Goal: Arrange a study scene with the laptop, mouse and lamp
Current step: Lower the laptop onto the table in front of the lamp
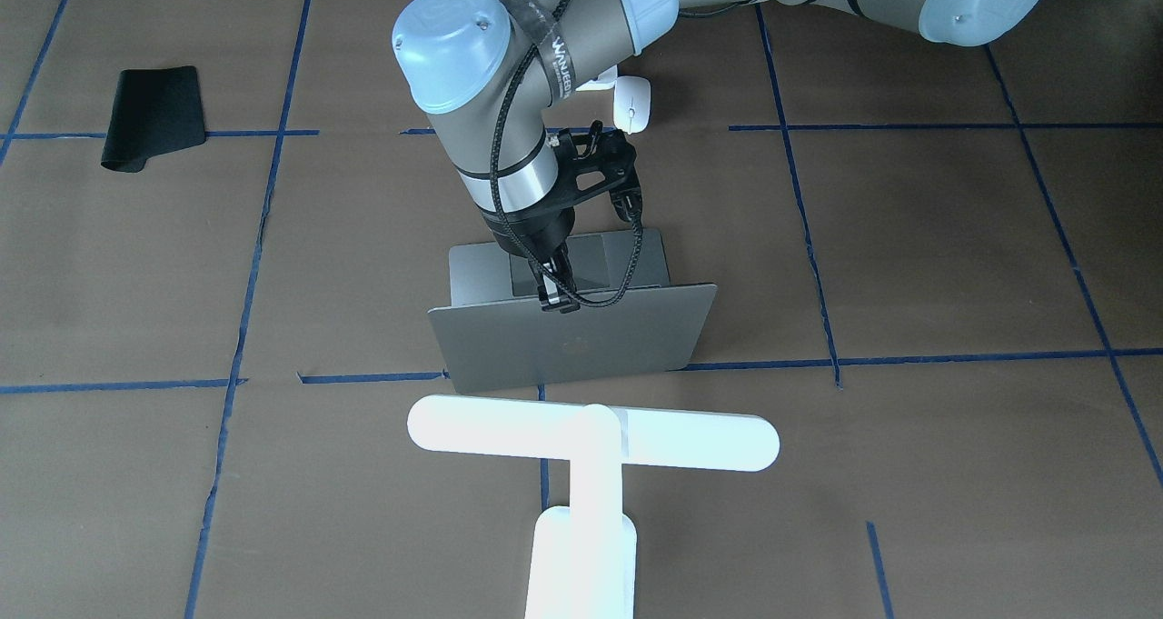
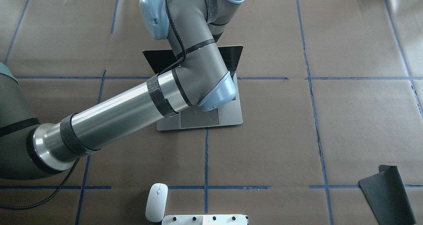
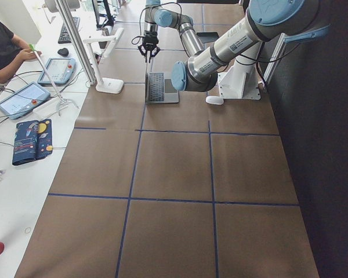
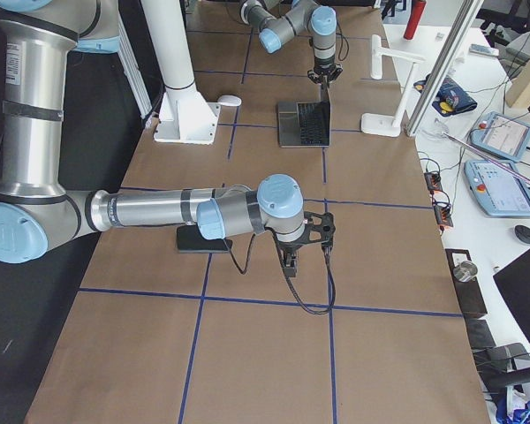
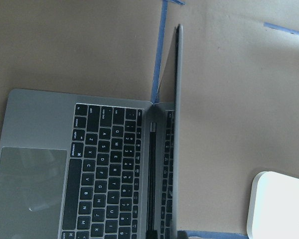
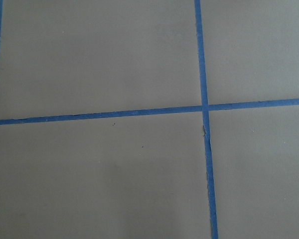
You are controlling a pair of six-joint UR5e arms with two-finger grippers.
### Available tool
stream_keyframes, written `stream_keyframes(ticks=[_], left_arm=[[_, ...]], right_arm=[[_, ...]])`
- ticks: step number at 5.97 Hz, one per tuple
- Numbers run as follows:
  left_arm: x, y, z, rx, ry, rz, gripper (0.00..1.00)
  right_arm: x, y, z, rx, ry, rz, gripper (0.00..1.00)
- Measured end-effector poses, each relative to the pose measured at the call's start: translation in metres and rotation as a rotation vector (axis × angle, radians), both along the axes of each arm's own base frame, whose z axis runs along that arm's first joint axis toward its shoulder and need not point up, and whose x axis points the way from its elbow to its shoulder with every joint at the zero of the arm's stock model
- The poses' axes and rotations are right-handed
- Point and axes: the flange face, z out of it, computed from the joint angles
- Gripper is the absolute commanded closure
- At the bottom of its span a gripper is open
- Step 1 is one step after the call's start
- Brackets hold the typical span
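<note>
"Starting from the operators' side of the brown-paper tabletop (image 1: 909, 237) with its blue tape lines, what stood nearest?"

"The bright white T-shaped lamp (image 1: 591, 437). It stood upright on its rounded base, with its long bar running crosswise just in front of the laptop's lid."

"And the laptop?"

"The thin silver-grey laptop (image 1: 627, 337) sat right behind the lamp, near the middle of the tabletop. It was open. The lid was roughly upright, its faint logo facing the operators. The dark keys and large trackpad faced the robot."

"Where was the left arm?"

"The left pincer (image 1: 556, 303) sat on the lid's top edge, close to its middle. Its black fingers straddled that edge, one on each face, loosening their grip on the lid. The left wrist view looked straight down the lid's thin edge. It showed keys on one side and a corner of the lamp's base on the other."

"Farther back?"

"The small white oval mouse (image 1: 631, 104) lay flat on the robot's side, apart from the laptop and just beside the white bolted pedestal (image 2: 205, 220)."

"And the right arm?"

"It was off towards the robot's right, well apart from the laptop. The right pincer (image 4: 289, 268) pointed down over bare paper, not far from a black rectangular mat (image 1: 150, 117) with one curled edge. I could not tell whether it was released or clenched. Its wrist view showed only paper and crossing tape."
</note>
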Motion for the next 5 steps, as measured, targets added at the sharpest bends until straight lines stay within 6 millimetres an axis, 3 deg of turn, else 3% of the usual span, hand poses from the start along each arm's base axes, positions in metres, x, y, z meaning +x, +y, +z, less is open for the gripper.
stream_keyframes(ticks=[5], left_arm=[[-0.020, 0.013, -0.010, 0.088, 0.017, 0.081, 0.00]], right_arm=[[0.000, -0.002, -0.004, 0.009, 0.002, 0.001, 0.00]])
